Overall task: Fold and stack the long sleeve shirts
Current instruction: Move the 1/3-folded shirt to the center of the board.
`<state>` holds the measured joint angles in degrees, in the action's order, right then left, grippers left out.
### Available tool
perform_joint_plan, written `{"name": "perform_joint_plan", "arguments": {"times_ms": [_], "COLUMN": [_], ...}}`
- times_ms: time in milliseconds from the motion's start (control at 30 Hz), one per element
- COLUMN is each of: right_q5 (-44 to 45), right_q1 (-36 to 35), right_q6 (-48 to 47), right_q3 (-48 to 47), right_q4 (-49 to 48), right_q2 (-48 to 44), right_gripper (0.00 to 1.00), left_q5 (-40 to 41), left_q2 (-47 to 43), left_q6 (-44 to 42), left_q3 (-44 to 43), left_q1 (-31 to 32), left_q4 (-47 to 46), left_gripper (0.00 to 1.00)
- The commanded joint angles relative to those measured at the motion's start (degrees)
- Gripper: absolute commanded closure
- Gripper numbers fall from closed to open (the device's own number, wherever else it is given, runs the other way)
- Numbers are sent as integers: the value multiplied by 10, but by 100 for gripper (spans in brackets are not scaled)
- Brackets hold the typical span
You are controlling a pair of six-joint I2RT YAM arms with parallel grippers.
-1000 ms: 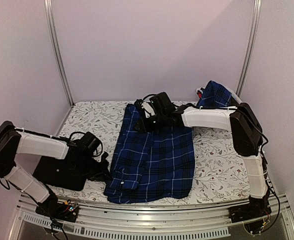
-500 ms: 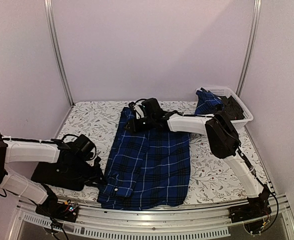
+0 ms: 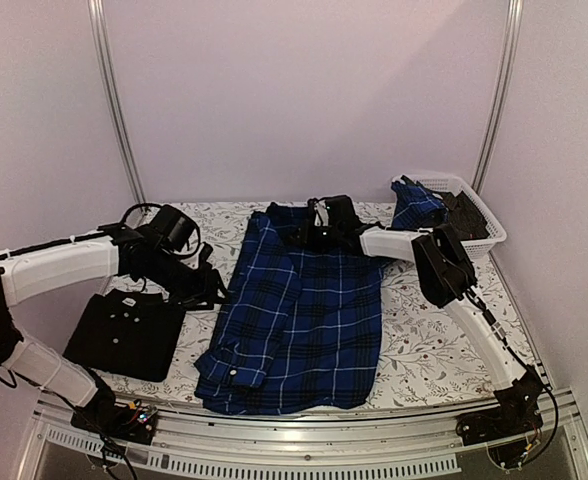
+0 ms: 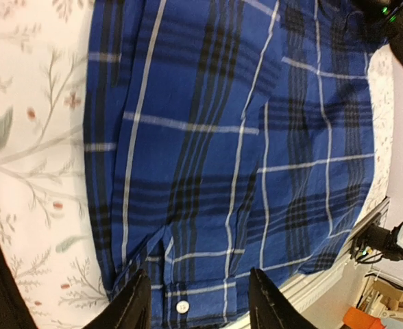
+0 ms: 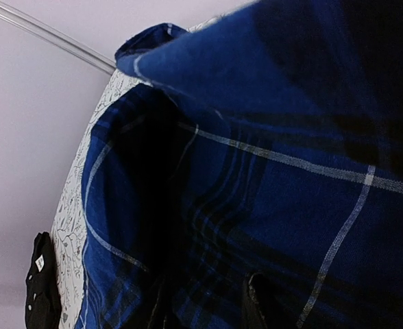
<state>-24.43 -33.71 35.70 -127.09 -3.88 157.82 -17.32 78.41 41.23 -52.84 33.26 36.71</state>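
With the left pincer (image 4: 198, 288) half open and empty just above the blue plaid shirt (image 3: 304, 310), and the right pincer (image 3: 309, 235) buried in its far edge, grip unclear, pinch the edge squarely before folding.

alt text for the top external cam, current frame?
A blue plaid shirt lies spread on a floral-covered table, with a folded black shirt to its left. The left gripper is between the two shirts; the right gripper is at the plaid shirt's far edge. A white basket with more cloth sits at the far right.
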Motion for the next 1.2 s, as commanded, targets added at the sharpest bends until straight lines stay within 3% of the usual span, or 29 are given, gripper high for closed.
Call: {"name": "perform_joint_plan", "arguments": {"times_ms": [0,233,367,633,867,1167], "right_q5": [-10,-20,28,71,76,109], "right_q1": [-14,-14,-13,-12,-17,-58], "right_q6": [4,-48,-90,-157,-187,-209], "right_q3": [-12,-3,50,166,248,281], "right_q4": [16,85,129,192,221,245], "right_q2": [-11,-96,-174,-296,-367,-358], "right_gripper": [66,62,60,57,55,55], "left_q5": [26,16,19,-30,-40,-20], "left_q2": [79,283,397,564,638,647], "left_q6": [-44,-32,-26,25,50,24], "left_q3": [-94,-269,-376,-478,-519,-520], "left_q1": [-38,-69,-82,-113,-135,-188], "left_q4": [-58,-208,-242,-301,-314,-262], "left_gripper": [53,58,61,64,64,64]}}
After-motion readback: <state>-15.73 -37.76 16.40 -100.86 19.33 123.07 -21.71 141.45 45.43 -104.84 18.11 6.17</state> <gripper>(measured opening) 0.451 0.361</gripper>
